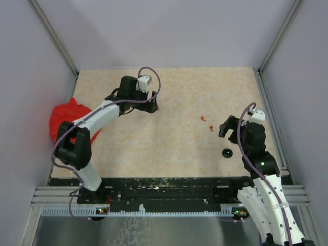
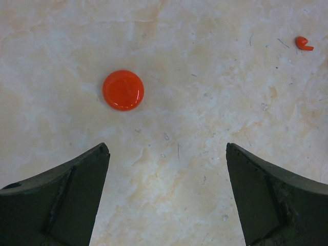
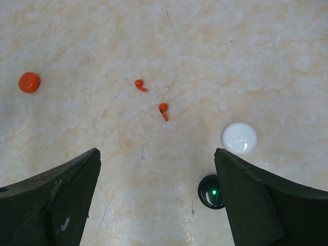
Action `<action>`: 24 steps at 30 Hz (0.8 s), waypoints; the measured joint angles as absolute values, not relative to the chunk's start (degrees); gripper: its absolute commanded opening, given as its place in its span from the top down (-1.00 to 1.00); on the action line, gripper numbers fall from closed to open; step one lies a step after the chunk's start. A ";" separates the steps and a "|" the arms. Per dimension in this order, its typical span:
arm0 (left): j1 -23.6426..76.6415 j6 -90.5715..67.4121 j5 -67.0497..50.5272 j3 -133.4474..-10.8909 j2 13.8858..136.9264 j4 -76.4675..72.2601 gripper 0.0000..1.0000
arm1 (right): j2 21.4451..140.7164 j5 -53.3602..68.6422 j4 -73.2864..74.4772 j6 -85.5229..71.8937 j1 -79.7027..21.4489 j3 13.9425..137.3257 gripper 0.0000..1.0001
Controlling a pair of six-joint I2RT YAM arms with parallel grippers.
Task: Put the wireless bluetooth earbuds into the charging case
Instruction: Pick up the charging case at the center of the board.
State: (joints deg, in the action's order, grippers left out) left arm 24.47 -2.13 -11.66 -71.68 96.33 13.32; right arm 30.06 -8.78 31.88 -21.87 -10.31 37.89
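Progress looks nil: both orange earbuds lie loose on the counter, near each other but apart, neither seated in anything. From the right wrist they sit towards 12 o'clock of the right fingers, which are spread wide and hold nothing. A white disc and a black disc with a green light lie at 4 to 5 o'clock of the earbuds; an orange disc lies well off at 9 o'clock. The left fingers are spread and empty too, with that orange disc at their 11 o'clock. Which disc is the charging case I cannot tell. Picking up and inserting both earbuds is all left to do.
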 measured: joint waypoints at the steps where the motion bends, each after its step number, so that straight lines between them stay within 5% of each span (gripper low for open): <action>1: 23.83 -1.21 -13.34 -72.77 98.00 13.26 -0.98 | 29.93 -8.69 31.92 -21.69 -10.31 37.74 -0.83; 17: 15.27 7.33 -34.63 -90.08 122.54 8.01 -0.99 | 31.07 -7.42 29.12 -20.51 -10.31 37.47 -0.79; 24: 14.31 7.29 -40.21 -95.00 130.21 7.68 -0.85 | 33.12 -7.40 29.15 -19.92 -10.31 37.47 -0.78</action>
